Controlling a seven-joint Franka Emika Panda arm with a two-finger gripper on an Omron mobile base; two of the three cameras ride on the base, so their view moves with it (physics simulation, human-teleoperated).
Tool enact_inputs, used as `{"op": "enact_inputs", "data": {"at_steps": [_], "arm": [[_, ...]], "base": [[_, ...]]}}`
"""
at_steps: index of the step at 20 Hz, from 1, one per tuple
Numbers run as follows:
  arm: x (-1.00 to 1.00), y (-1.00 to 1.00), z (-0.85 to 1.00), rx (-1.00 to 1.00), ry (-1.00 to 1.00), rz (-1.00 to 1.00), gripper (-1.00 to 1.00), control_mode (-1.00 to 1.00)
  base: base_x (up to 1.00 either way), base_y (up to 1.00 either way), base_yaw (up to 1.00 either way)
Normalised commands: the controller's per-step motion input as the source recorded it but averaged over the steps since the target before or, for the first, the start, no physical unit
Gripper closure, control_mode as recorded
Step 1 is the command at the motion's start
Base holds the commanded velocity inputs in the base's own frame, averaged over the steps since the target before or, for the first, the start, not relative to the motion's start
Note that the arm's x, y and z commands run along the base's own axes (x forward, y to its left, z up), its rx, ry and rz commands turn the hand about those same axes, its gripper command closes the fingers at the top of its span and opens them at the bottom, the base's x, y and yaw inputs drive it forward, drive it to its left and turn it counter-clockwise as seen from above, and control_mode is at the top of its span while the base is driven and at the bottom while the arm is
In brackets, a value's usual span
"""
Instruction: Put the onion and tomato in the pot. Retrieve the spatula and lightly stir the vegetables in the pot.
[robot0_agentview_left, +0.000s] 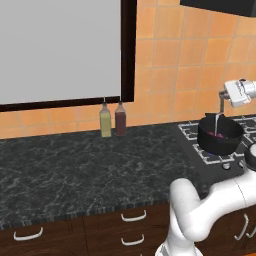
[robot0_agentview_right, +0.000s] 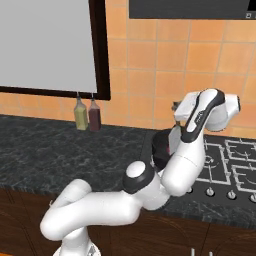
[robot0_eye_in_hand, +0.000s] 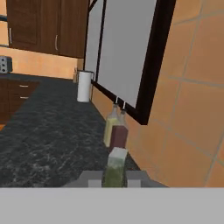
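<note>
The black pot (robot0_agentview_left: 220, 142) stands on the stove's left burner, and a red patch inside it is the tomato (robot0_agentview_left: 218, 134). The onion cannot be made out in there. My gripper (robot0_agentview_left: 221, 96) hovers above the pot, pointing left, shut on the spatula (robot0_agentview_left: 216, 120), whose thin handle hangs straight down into the pot. In the hand view the spatula (robot0_eye_in_hand: 116, 168) stands upright between my two fingertips, with my gripper (robot0_eye_in_hand: 114, 178) closed against it. My own arm covers most of the pot (robot0_agentview_right: 160, 150) in the right base view.
Two bottles, one yellow-green (robot0_agentview_left: 105, 121) and one dark red (robot0_agentview_left: 120, 120), stand against the tiled wall under the window. A white paper roll (robot0_eye_in_hand: 84, 86) sits far down the dark counter. The stove grates (robot0_agentview_right: 225, 155) spread to the right of the pot.
</note>
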Motion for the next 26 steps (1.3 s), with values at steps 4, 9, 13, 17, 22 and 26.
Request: {"op": "enact_inputs", "data": {"at_steps": [4, 9, 13, 17, 22, 26], "arm": [[-0.04, -0.29, -0.72, 0.00, 0.08, 0.19, 1.00, -1.00], [-0.01, -0.11, -0.71, 0.00, 0.07, 0.10, 1.00, -1.00], [-0.29, 0.00, 0.18, 0.00, -0.08, 0.00, 1.00, -1.00], [-0.21, 0.00, 0.54, 0.08, -0.12, 0.00, 1.00, -1.00], [-0.16, 0.02, -0.10, 0.03, -0.01, 0.00, 1.00, -1.00], [0.00, 0.00, -0.51, -0.01, 0.00, 0.00, 1.00, -1.00]], "base": [[0.00, 0.00, 0.00], [0.00, 0.00, 0.00], [0.00, 0.00, 0.00], [0.00, 0.00, 0.00], [0.00, 0.00, 0.00], [0.00, 0.00, 0.00]]}}
